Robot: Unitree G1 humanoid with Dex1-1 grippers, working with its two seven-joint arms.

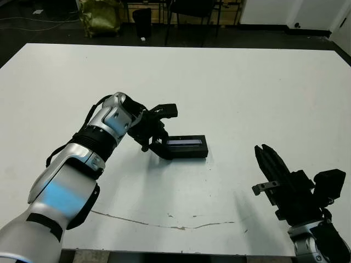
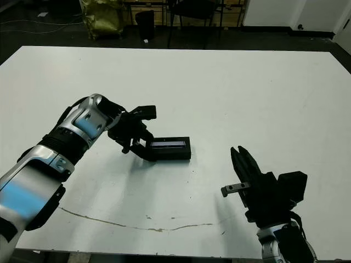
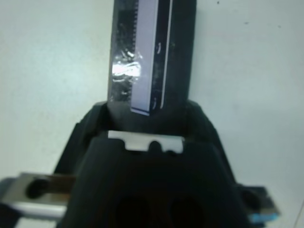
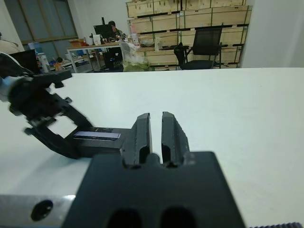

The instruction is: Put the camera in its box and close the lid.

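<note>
The lid (image 1: pixel 186 143), flat and black with a silvery strip along its middle, lies on top of the box (image 1: pixel 189 154) near the table's centre. Only the box's black side wall shows. The camera is hidden. My left gripper (image 1: pixel 162 130) stands open at the box's left end. Both fingers are low, one on each side of that end. The left wrist view shows the lid (image 3: pixel 147 57) close up, running away from the gripper's body. My right gripper (image 1: pixel 266 151) hovers at the front right, shut on nothing and apart from the box.
A thin cracked line (image 1: pixel 164 222) runs across the white table near its front edge. Beyond the far edge are a green bag (image 1: pixel 101 16) and chair legs on a dark floor. A person (image 4: pixel 112 26) sits far off at a desk.
</note>
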